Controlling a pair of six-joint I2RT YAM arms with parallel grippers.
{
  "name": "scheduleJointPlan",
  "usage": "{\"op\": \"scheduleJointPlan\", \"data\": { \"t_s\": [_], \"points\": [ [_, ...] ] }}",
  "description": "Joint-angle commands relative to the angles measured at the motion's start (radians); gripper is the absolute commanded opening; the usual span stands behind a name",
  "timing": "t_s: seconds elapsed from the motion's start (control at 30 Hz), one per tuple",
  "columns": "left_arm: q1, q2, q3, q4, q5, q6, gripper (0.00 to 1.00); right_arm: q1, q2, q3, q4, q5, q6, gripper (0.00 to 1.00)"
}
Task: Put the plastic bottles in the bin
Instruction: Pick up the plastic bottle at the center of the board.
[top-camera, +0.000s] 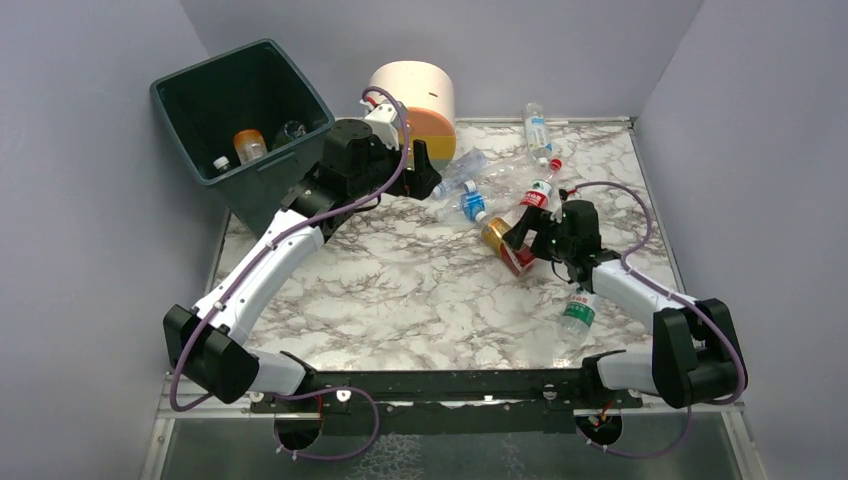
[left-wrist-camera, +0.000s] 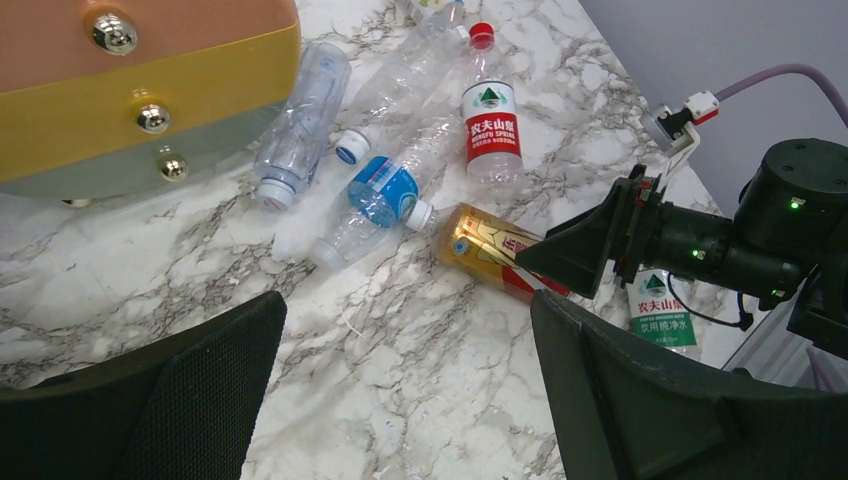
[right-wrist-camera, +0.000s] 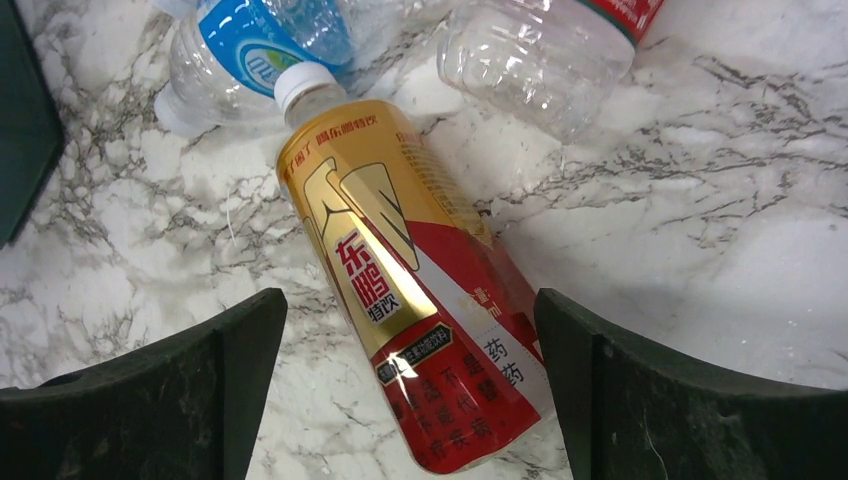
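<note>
Well, the gold-and-red bottle lay flat on the marble table, under the right gripper, whose fingers stood wide apart, holding nothing. Clear bottles lay at its 12 o'clock. The left gripper hung wide open and empty beside the bin, which stood at the table's 10 o'clock.

Counter is grey-veined white marble, bin dark green, drawer unit beside the bin cream, orange and yellow, one bottle gold-and-red.
</note>
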Motion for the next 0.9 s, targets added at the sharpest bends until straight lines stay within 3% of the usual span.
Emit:
{"op": "scheduleJointPlan", "data": {
  "t_s": [0.0,0.87],
  "points": [
    [-0.015,0.013,0.032,0.003,-0.025,0.011,0.99,-0.001,-0.012,-0.020,-0.004,-0.062,-0.007,0.96],
    [-0.032,0.029,0.025,0.005,-0.052,0.017,0.99,0.273,0.189,0.175,-0.300,0.345,-0.062,0.95]
  ]
}}
